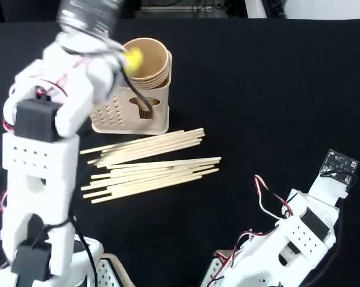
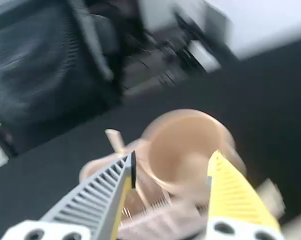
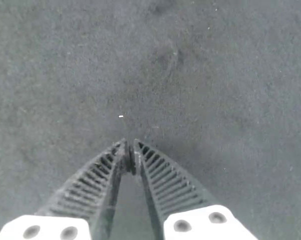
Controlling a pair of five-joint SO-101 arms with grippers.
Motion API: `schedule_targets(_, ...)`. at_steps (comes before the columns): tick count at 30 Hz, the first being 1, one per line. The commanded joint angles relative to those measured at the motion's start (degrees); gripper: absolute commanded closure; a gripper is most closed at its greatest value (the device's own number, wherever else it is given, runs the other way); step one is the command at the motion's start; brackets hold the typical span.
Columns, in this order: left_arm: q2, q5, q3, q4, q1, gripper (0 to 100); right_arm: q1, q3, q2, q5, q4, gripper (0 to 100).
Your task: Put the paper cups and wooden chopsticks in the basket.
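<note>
Paper cups [image 1: 149,60] sat nested as a stack inside the basket [image 1: 132,113] at the far left of the counter [image 1: 275,89], so we judged that half of the job done. Our left claw [image 2: 173,160] hung just above the cups with its jaws spread wide, gripping nothing as far as we could see. Wooden chopsticks [image 1: 150,162] lay in a loose pile on the counter just near of the basket, with one more inside it; that half was only just started. Our right claw [image 3: 129,150] was at the near right, well apart from the pile, its jaws pressed together and empty above bare counter.
</note>
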State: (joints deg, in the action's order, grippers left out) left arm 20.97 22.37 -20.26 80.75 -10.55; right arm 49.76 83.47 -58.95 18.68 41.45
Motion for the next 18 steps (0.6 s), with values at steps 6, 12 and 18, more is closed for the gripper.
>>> schedule_targets(6,-12.4,6.8,-1.5,19.1,-8.5,79,4.5,-0.4,-1.0,-0.3,-3.3,98.3)
schedule_targets(12,-15.3,10.1,11.8,9.2,-14.7,79,4.5,-0.5,-1.0,-0.3,-3.3,98.3)
schedule_targets(18,-13.5,10.4,30.5,-4.7,-19.5,75,4.7,-2.6,-1.0,-2.2,0.2,98.3)
